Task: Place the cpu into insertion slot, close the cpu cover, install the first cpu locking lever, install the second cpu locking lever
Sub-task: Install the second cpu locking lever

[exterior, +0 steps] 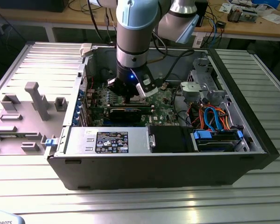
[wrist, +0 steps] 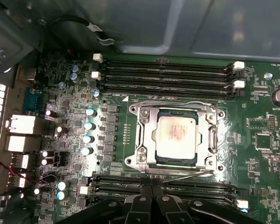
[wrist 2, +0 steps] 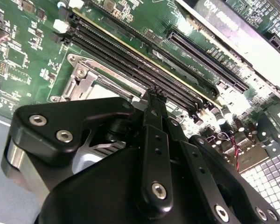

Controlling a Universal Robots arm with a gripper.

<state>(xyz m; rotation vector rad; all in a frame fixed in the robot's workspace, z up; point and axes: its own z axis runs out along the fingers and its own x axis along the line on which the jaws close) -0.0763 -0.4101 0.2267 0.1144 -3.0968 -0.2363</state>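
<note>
In the first wrist view you have the square grey-faced cpu lying flat in the silver-rimmed insertion slot, with the silver windowed cpu cover closed down around it. A thin wire locking lever runs along the socket edge nearest the gripper, and another lies along the opposite edge; you cannot tell from these frames whether either is hooked.

The black two-fingered gripper sits just past that near edge, over the long black memory slots, its fingertips pressed together with nothing between them. The second wrist view confirms this: the fingertips meet at a point above the memory slots, and the socket's silver corner shows beside them, the cpu itself hidden behind the gripper body.

The exterior view adds what the wrist cameras lack: the grey-and-blue robot arm reaches straight down into the open black computer case, gripper low over the green motherboard. The case rests on a ribbed metal table, with a grey moulded fixture tray to the exterior view's left.
</note>
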